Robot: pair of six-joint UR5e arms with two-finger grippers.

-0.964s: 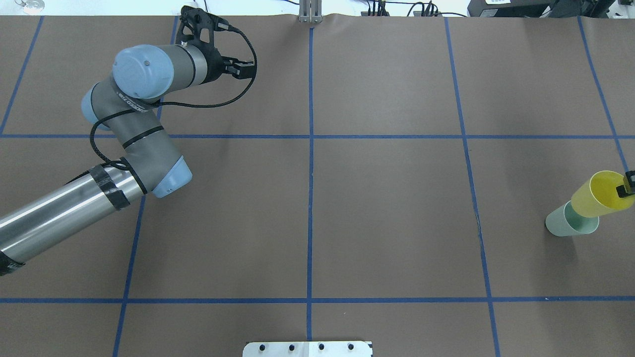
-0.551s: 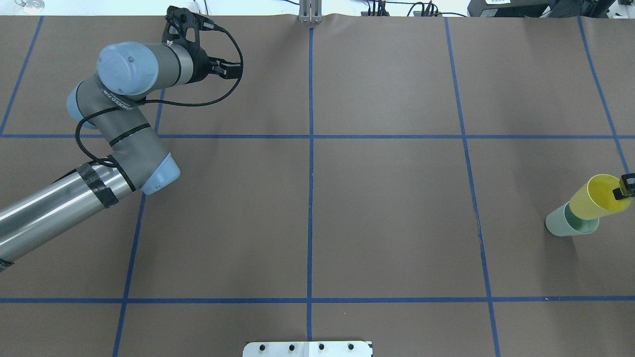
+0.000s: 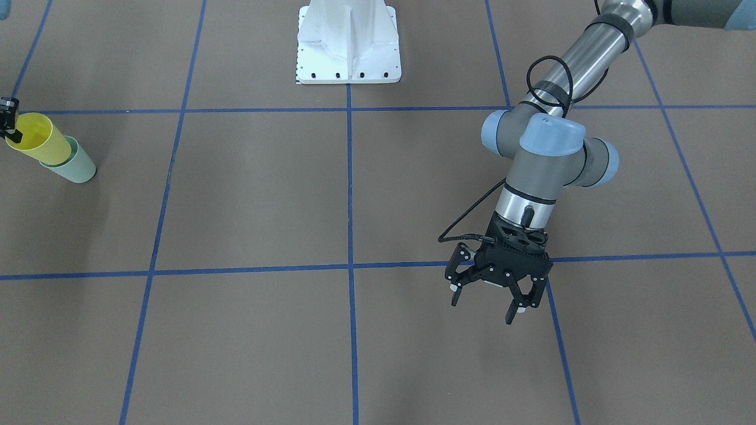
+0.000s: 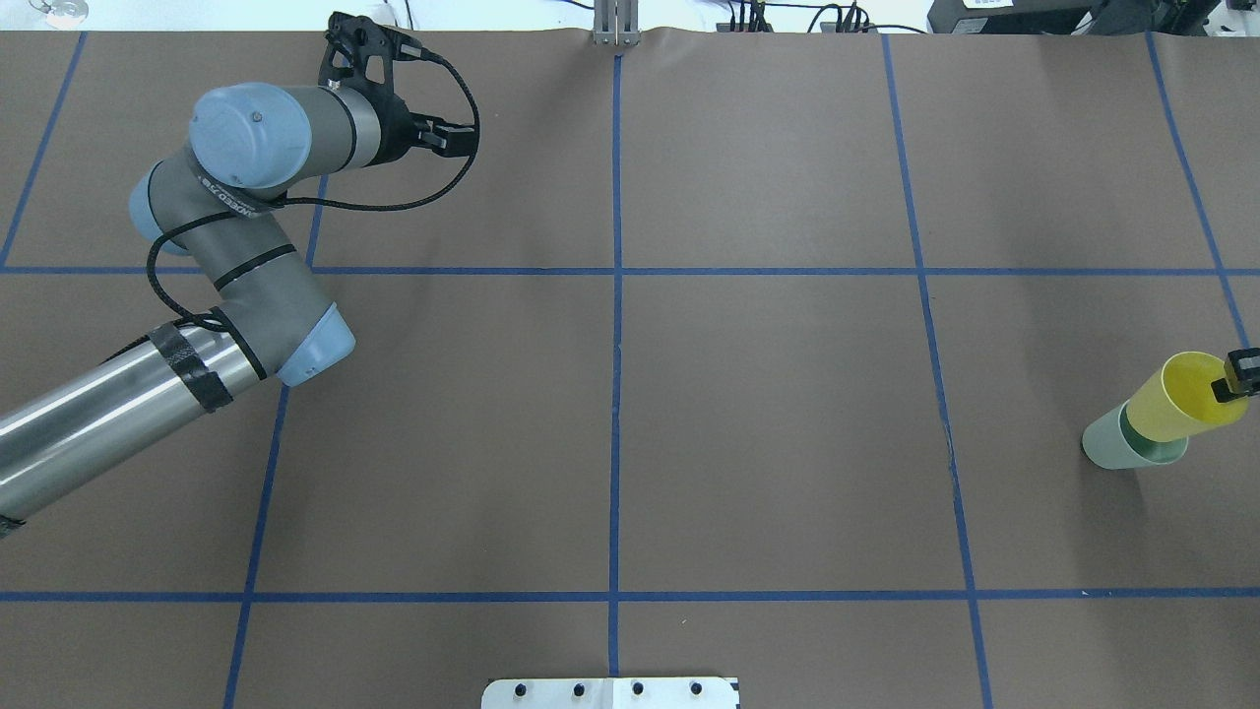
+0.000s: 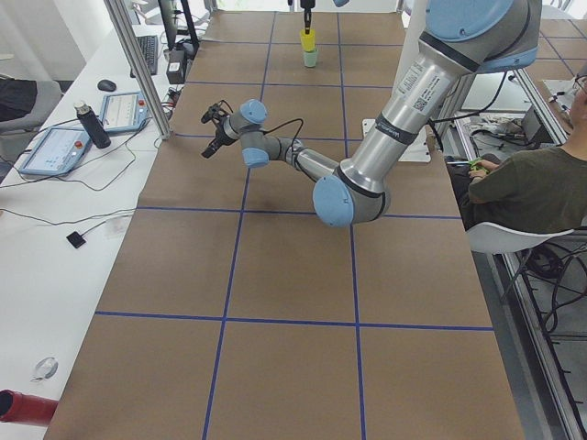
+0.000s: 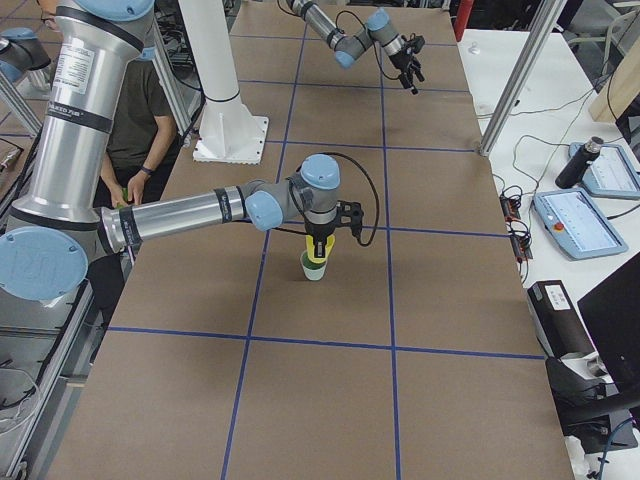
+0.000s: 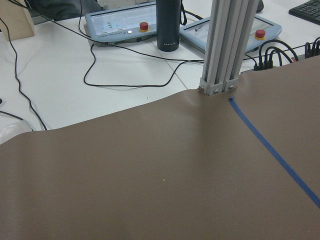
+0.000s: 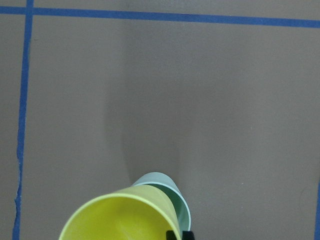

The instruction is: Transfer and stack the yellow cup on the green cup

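Where the overhead frame is cut off at its right edge, the right pincer (image 4: 1238, 376) is clenched on the yellow cup (image 4: 1176, 406). It grips the rim on the side furthest right, with 1 finger inside the mouth and 1 outside it. The cup hangs directly under that pincer, mouth up. Its base sits inside the mouth of the green cup (image 4: 1110, 448), while much of the yellow wall shows above the green rim; whether it is pushed fully home cannot be told. The green cup stands upright on the brown paper-covered surface (image 4: 768, 414), in the middle row of the grid of blue tape lines (image 4: 617, 394), near the frame's right edge below mid-height. In the front-facing frame the 2 cups show at the upper left. The right wrist frame looks down into the yellow mouth at bottom centre. The green rim peeps out beyond it, and a black fingertip (image 8: 173, 235) touches the yellow rim at the bottom edge.

The left pincer (image 3: 483, 308) is released, its 2 fingers spread and holding nothing. It hovers over a tape line right of centre in the lower half of the front-facing frame, well apart from both cups. The left wrist frame shows the surface's edge, an aluminium post (image 7: 222, 45) and a dark bottle (image 7: 168, 25).
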